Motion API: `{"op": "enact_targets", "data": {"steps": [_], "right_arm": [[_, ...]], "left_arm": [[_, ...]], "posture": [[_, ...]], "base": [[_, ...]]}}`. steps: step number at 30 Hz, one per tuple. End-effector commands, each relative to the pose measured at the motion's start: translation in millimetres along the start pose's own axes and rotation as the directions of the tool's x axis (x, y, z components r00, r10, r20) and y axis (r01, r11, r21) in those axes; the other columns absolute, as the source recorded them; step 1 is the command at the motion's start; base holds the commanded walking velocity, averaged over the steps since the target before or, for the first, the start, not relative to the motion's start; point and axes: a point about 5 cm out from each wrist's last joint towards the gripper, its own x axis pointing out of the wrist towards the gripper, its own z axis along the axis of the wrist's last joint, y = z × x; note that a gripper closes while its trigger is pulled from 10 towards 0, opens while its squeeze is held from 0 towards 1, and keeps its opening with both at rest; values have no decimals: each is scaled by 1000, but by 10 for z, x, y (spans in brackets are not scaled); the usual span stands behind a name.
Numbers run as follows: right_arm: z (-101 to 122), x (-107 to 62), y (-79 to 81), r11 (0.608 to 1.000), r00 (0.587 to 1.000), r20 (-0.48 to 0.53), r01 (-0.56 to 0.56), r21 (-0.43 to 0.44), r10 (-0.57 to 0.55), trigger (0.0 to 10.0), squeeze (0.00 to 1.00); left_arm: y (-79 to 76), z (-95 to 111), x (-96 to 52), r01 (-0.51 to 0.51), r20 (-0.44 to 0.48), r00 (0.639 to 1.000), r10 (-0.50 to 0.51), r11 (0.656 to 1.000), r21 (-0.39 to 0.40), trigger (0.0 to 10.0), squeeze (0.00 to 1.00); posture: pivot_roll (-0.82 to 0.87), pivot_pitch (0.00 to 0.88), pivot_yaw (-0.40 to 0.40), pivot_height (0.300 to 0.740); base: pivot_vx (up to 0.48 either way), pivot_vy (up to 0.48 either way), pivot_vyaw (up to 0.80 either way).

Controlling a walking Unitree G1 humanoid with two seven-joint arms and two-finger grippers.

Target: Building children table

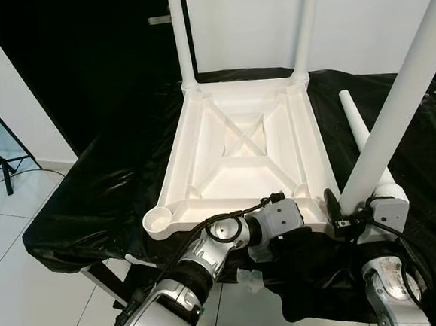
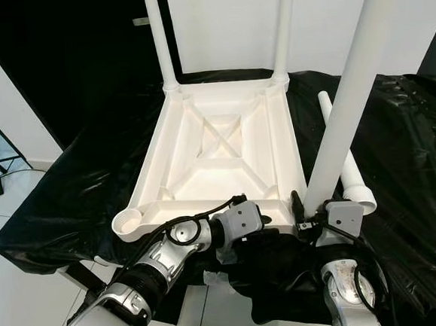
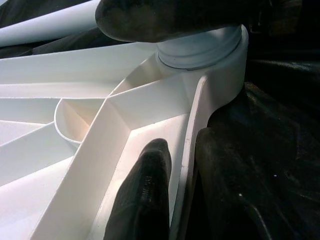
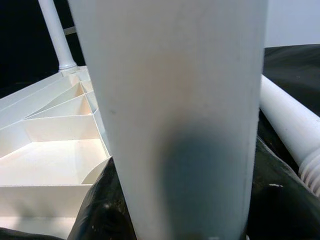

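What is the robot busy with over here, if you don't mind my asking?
It is assembling a small white table. The tabletop lies upside down on a black sheet, two far legs fitted. The right gripper holds a third leg at the near right corner; the left gripper clamps the rim. One leg lies loose.

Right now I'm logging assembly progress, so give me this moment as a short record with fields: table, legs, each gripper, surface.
table top: white table top lies upside down, ribbed underside up
legs fitted: two far legs stand upright in the far corner sockets
leg in work: third leg stands at the near right corner
loose leg: fourth leg lies on the cover, right of the top
empty socket: near left socket
left gripper: left gripper clamps the top's near edge wall
right gripper: right gripper holds the third leg's base
surface: black cover
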Motion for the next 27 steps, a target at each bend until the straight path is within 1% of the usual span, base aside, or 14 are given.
{"op": "enact_targets", "data": {"steps": [1, 2, 3, 4, 5, 6, 13, 14, 18, 19, 20, 24, 25, 27], "right_arm": [[-132, -34, 12, 1000, 997, -75, 2, 16, -1, 0, 0], [-132, -34, 12, 1000, 997, -75, 2, 16, -1, 0, 0], [-130, -24, 46, 1000, 997, -73, -16, 23, 18, 3608, 0], [-130, -24, 46, 1000, 997, -73, -16, 23, 18, 3608, 0], [-118, -9, 83, 998, 996, -65, -54, 20, 55, 10000, 0], [-104, 7, 111, 996, 995, -54, -83, 19, 84, 10000, 1000], [-111, 50, 100, 980, 978, -59, -201, -9, 200, 10000, 1000], [-131, 54, 65, 973, 971, -69, -231, -26, 229, 10000, 0], [-135, 63, 12, 945, 946, -77, -320, -67, 315, 10000, 0], [-69, 88, -46, 894, 898, -74, -439, -96, 433, 10000, 0], [-43, 98, -69, 875, 880, -75, -475, -100, 469, 10000, 0], [9, 114, -121, 842, 848, -82, -530, -101, 524, 10000, 0], [10, 111, -147, 825, 830, -95, -557, -101, 549, 0, 0], [9, 108, -165, 813, 819, -105, -574, -100, 565, 0, 0]], "left_arm": [[-219, -389, -65, 55, -163, 984, -70, 994, -98, 10000, 0], [-219, -389, -65, 55, -163, 984, -70, 994, -98, 10000, 0], [-218, -386, -62, 55, -163, 984, -70, 994, -97, 10000, 0], [-218, -386, -62, 55, -163, 984, -70, 994, -97, 10000, 0], [-216, -384, -60, 54, -162, 984, -69, 994, -97, 10000, 0], [-212, -386, -62, 54, -163, 984, -69, 994, -96, 10000, 0], [-195, -400, -85, 53, -172, 983, -68, 995, -90, 10000, 0], [-188, -397, -85, 49, -172, 983, -64, 995, -89, 10000, 0], [-179, -393, -84, 43, -170, 984, -58, 995, -89, 10000, 0], [-192, -407, -94, 44, -171, 983, -59, 995, -92, 10000, 0], [-200, -415, -100, 46, -172, 983, -61, 995, -93, 10000, 0], [-216, -436, -116, 50, -177, 982, -66, 994, -93, 10000, 0], [-215, -439, -120, 50, -177, 982, -65, 995, -92, 10000, 0], [-212, -440, -122, 49, -178, 982, -64, 995, -92, 10000, 0]], "posture": [[141, 0, 32, 740], [141, 0, 32, 740], [140, 0, 32, 740], [140, 0, 32, 740], [140, 0, 31, 740], [141, 0, 35, 740], [153, 0, 34, 740], [156, 0, 31, 740], [158, 0, 29, 740], [165, 0, 27, 740], [165, 0, 27, 740], [178, 0, 24, 740], [192, 0, 14, 740], [192, 0, 14, 740]], "base": [[0, 0, 0], [0, 0, 0], [0, 0, 0], [0, 0, 0], [0, 0, 0], [0, 0, 0], [0, 0, 0], [0, 0, 0], [0, 0, 0], [0, 0, 0], [0, 0, 0], [0, 0, 0], [0, 0, 0], [0, 0, 0]]}}
